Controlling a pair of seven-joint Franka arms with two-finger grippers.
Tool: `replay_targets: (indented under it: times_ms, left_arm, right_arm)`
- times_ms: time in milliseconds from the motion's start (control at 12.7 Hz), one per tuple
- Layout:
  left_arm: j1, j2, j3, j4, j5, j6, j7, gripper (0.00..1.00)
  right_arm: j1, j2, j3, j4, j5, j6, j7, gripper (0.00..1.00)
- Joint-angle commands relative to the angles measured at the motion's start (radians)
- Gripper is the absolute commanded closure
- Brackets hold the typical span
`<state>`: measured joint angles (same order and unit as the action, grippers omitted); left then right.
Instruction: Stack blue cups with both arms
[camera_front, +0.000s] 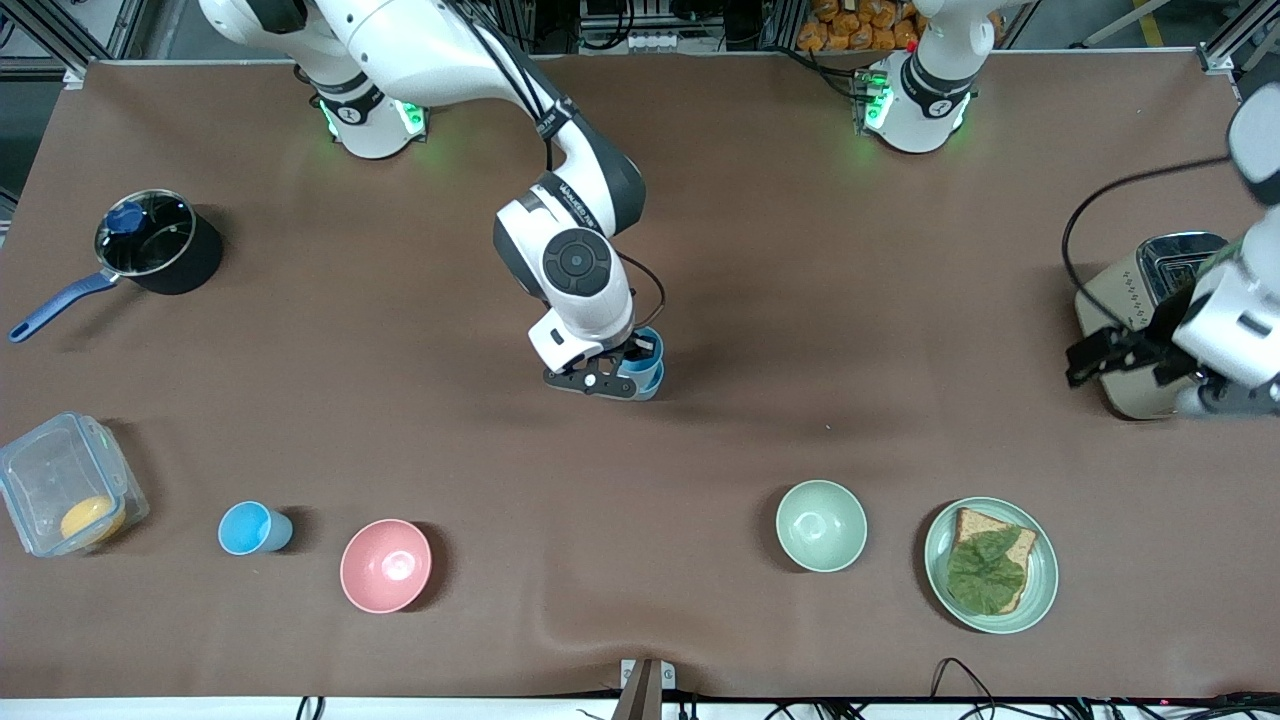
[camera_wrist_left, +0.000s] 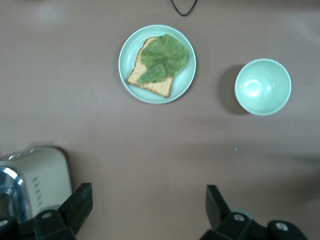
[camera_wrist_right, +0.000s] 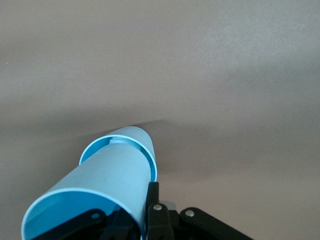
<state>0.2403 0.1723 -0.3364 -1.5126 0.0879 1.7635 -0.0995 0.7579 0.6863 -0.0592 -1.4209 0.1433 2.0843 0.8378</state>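
My right gripper (camera_front: 630, 368) is at the middle of the table, shut on the wall of a light-blue cup (camera_front: 648, 352). That cup sits nested in a second blue cup (camera_front: 650, 383) standing on the brown table. In the right wrist view the held cup (camera_wrist_right: 100, 185) fills the space at the gripper (camera_wrist_right: 135, 216), and the lower cup's rim (camera_wrist_right: 150, 150) shows around it. A third blue cup (camera_front: 252, 527) stands alone beside the pink bowl (camera_front: 386, 565). My left gripper (camera_front: 1112, 356) (camera_wrist_left: 147, 205) is open and empty, held above the table beside the toaster (camera_front: 1150, 300).
A pale green bowl (camera_front: 821, 525) (camera_wrist_left: 262, 86) and a green plate (camera_front: 1040, 590) (camera_wrist_left: 131, 47) with toast and lettuce lie near the front camera. A dark pot (camera_front: 160, 242) with a blue handle and a clear lidded box (camera_front: 65, 482) stand toward the right arm's end.
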Motion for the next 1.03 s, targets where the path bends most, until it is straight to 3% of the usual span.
replay_targets:
  times_ms: [0, 395, 474, 553, 632, 947]
  left_arm:
    - [0.030, -0.131, -0.007, -0.055, -0.031, -0.099, 0.084, 0.00]
    - [0.027, -0.189, -0.009, -0.052, -0.083, -0.173, 0.078, 0.00]
    - [0.027, -0.192, -0.009, -0.052, -0.083, -0.186, 0.075, 0.00]
    - [0.027, -0.192, -0.009, -0.052, -0.085, -0.197, 0.075, 0.00]
    - [0.027, -0.191, -0.009, -0.052, -0.085, -0.199, 0.076, 0.00]
    - [-0.008, -0.189, 0.009, -0.049, -0.083, -0.197, 0.093, 0.00]
  right_arm:
    - [0.007, 0.024, 0.001, 0.031, -0.011, -0.003, 0.037, 1.00]
    - [0.017, 0.045, 0.001, 0.031, -0.017, 0.043, 0.044, 1.00]
    - [0.015, 0.045, 0.001, 0.031, -0.017, 0.043, 0.041, 0.89]
    - [0.015, 0.044, 0.001, 0.031, -0.021, 0.042, 0.043, 0.54]
    - [0.015, 0.041, -0.001, 0.031, -0.025, 0.042, 0.043, 0.01]
    - [-0.017, -0.005, -0.007, 0.031, -0.040, 0.011, 0.027, 0.00]
